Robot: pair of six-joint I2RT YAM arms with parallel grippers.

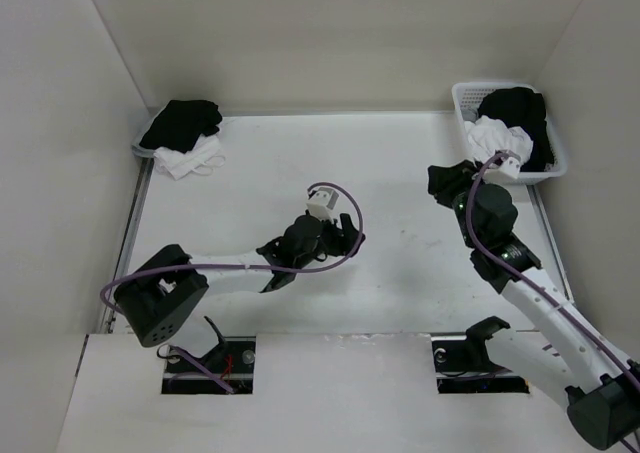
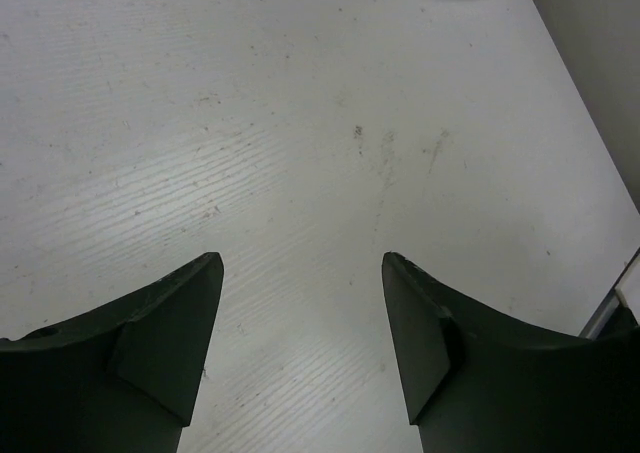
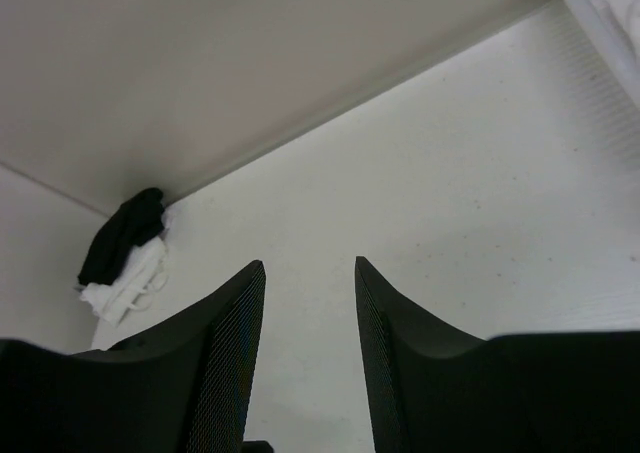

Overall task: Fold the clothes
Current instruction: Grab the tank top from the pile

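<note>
The clothes, a crumpled white garment [image 1: 492, 133], lie in the white basket [image 1: 466, 98] at the back right, with black garments [image 1: 520, 111] heaped next to them. A corner of the white cloth [image 3: 626, 5] shows at the edge of the right wrist view. My right gripper [image 1: 442, 181] [image 3: 309, 265] hovers just left of the basket, pointing left, open and empty. My left gripper [image 1: 346, 235] [image 2: 300, 263] is over the bare middle of the table, jaws wide open with nothing between them.
At the back left corner a black garment [image 1: 182, 123] [image 3: 122, 235] is piled over a white one [image 1: 192, 160] [image 3: 126, 285]. White walls close the table on three sides. The basket rim [image 3: 592, 13] stands close to the right gripper.
</note>
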